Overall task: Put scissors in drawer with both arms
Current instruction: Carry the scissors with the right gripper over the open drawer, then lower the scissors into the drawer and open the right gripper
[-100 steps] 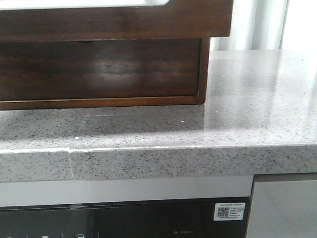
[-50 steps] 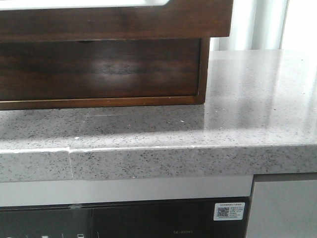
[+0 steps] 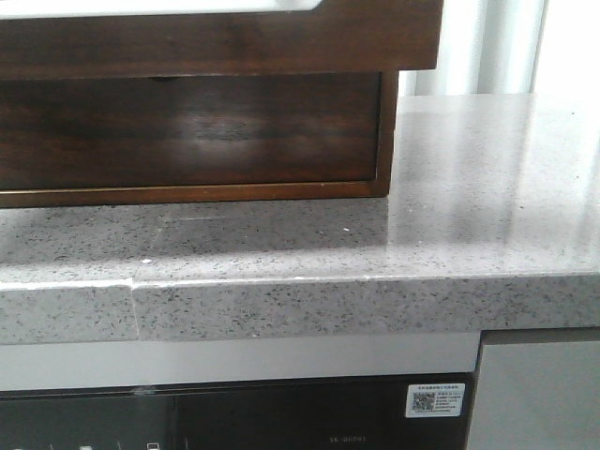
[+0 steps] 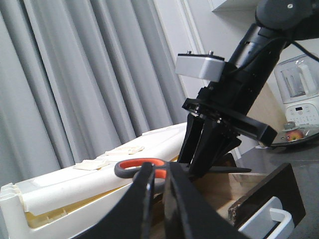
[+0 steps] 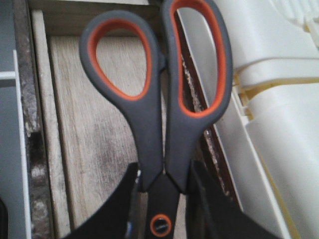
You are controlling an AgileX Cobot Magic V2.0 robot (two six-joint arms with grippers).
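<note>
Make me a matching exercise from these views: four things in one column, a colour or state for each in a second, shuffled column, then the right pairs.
Things:
1. scissors
2. right end effector
3. drawer
4. countertop

Colours or states:
A. speckled grey stone
B. dark brown glossy wood
C. grey handles, orange loop linings
D. shut on the scissors near their pivot

Pairs: 1-C, 2-D, 3-B, 4-A

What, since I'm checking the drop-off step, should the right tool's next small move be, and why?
Probably lower it slightly: the right tool grips the scissors near the pivot, their handles over the drawer's bare wooden floor, seemingly not yet resting on it.
</note>
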